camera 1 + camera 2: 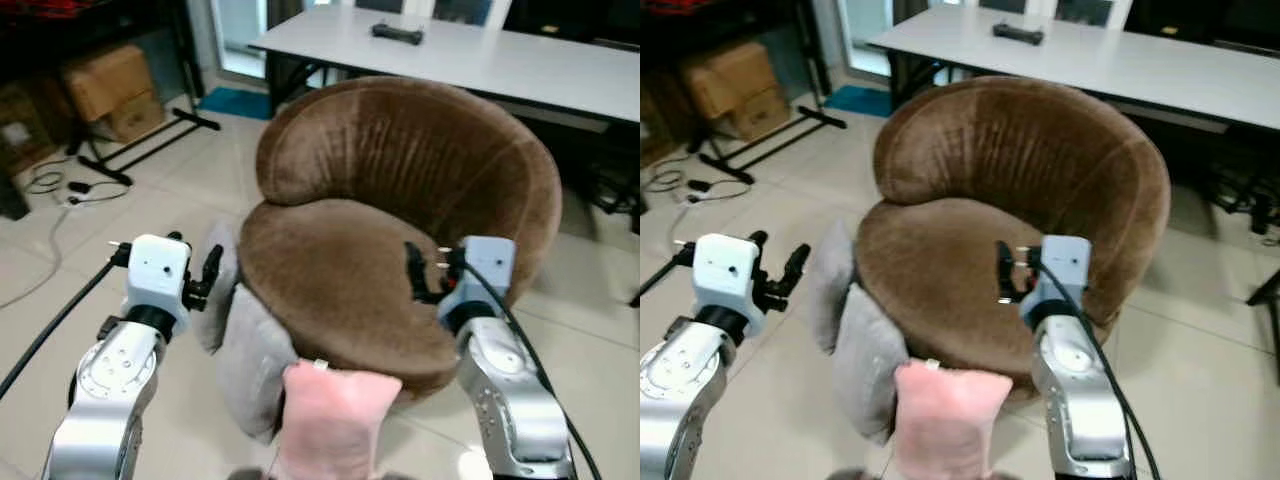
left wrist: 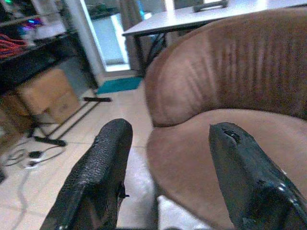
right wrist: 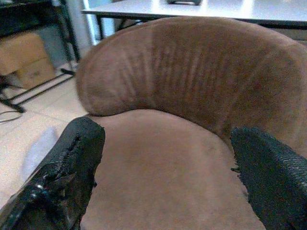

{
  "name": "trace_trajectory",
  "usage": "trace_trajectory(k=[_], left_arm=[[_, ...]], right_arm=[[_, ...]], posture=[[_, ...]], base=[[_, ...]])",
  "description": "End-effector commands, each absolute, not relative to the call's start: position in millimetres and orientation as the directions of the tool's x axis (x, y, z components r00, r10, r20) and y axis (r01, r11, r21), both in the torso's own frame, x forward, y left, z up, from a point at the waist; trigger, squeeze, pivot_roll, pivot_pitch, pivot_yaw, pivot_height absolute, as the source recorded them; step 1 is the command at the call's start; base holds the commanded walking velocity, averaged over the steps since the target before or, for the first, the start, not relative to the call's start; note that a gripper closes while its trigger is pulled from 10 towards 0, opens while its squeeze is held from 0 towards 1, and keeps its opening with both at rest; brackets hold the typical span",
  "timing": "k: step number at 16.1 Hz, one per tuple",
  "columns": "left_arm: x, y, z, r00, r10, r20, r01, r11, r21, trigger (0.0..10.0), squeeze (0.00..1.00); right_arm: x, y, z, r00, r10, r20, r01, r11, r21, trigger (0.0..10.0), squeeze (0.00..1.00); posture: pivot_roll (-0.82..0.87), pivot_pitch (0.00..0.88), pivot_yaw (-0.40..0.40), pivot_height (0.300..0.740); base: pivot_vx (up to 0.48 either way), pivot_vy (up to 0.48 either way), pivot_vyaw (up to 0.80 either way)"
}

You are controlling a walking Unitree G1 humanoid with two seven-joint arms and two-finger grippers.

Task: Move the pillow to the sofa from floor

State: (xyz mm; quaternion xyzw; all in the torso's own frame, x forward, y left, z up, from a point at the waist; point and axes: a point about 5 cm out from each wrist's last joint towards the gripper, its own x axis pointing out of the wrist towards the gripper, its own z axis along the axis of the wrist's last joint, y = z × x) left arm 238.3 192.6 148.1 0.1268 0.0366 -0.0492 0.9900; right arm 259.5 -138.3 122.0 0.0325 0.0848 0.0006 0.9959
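Left claw (image 2: 168, 177) hangs open, empty; right claw (image 3: 168, 182) likewise, over the sofa (image 1: 400, 190). Lower both claws to the pink pillow (image 1: 330, 420) below and between them; grip its sides.

Pillows (image 1: 250, 350) on floor against sofa (image 1: 400, 200) front-left (table (image 1: 480, 50) behind).

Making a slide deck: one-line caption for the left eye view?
Both open tools, left tool and right tool, raised before the brown sofa; pink pillow below.
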Motion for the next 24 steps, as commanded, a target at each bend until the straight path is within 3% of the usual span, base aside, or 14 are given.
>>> trace_trajectory(k=[1,9,16,20,24], left_arm=[[238.7,193.1,148.0,0.993,-0.086,-0.083,0.105,0.961,0.255,10.0,0.0],[237.8,194.6,148.7,0.995,-0.087,-0.044,0.096,0.957,0.273,10.0,0.0],[237.7,195.6,146.0,0.995,-0.087,-0.055,0.098,0.96,0.261,10.0,0.0],[238.4,195.6,145.2,0.994,-0.092,-0.056,0.103,0.961,0.257,10.0,0.0],[238.6,196.0,145.4,0.994,-0.095,-0.057,0.106,0.961,0.255,10.0,0.0]], right_arm=[[259.7,-141.4,124.3,0.987,-0.004,-0.161,0.014,0.998,0.064,10.0,0.0],[259.6,-142.0,123.0,0.988,0.0,-0.155,0.007,0.999,0.048,10.0,0.0],[262.6,-140.9,123.7,0.99,0.009,-0.143,-0.003,0.999,0.038,10.0,0.0],[265.9,-140.8,122.5,0.989,0.017,-0.145,-0.013,0.999,0.03,10.0,0.0],[266.9,-142.1,121.6,0.989,0.007,-0.144,-0.004,1.0,0.021,10.0,0.0]], posture=[[0.06,0.0,-0.004,0.645],[0.06,0.0,-0.01,0.56],[0.06,0.0,-0.015,0.56],[0.06,0.0,-0.016,0.56],[0.06,0.0,-0.014,0.56]], base=[[0.0,0.0,0.0],[0.0,0.0,0.0],[0.0,0.0,0.0],[0.283,0.0,0.0],[0.297,0.0,-0.6]])
